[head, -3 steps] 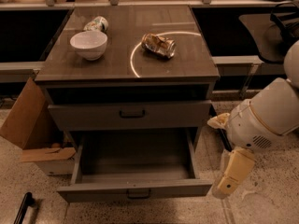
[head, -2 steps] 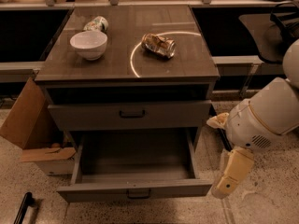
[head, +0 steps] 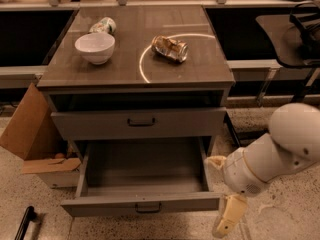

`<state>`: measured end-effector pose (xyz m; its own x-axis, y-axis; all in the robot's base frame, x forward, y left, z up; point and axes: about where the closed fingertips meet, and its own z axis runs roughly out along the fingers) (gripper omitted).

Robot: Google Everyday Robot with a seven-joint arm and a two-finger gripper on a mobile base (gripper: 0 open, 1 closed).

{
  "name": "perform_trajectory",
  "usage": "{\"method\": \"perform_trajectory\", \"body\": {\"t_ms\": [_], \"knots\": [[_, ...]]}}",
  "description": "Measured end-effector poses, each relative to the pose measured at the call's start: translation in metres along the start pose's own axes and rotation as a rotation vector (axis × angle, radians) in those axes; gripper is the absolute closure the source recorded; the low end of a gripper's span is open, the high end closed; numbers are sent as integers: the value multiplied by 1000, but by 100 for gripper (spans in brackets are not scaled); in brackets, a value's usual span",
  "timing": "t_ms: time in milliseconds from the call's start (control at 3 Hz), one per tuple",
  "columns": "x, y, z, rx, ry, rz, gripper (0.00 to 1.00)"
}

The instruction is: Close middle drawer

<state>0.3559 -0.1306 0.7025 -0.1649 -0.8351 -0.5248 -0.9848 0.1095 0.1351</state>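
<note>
Since the earlier frame the arm has been lowered and brought slightly nearer the cabinet; the drawers and the things on top are unchanged. The gripper (head: 229, 218) is held low, just beside the right front corner of the middle drawer (head: 142, 204); it is wide open, and nothing is seen held in it. The middle drawer is pulled fully out toward the camera, and only its bare grey floor is shown inside. To the left a cardboard box (head: 31, 134) is stood on the floor with its flap open; its contents cannot be made out. Above, the taller-fronted drawer (head: 141, 124) is pushed in. On the cabinet top (head: 125, 71) a white bowl (head: 95, 47) is set upright; a crushed can (head: 171, 48) is laid on its side to the right, well apart; behind the bowl a second can (head: 103, 25) is laid.
</note>
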Motion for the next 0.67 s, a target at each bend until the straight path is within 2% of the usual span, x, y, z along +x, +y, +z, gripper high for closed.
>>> {"method": "perform_trajectory", "body": {"t_ms": [333,667], "knots": [[17,-9,60,-25,-43,-22,0],[19,-9,62,-26,-40,-30,0]]}}
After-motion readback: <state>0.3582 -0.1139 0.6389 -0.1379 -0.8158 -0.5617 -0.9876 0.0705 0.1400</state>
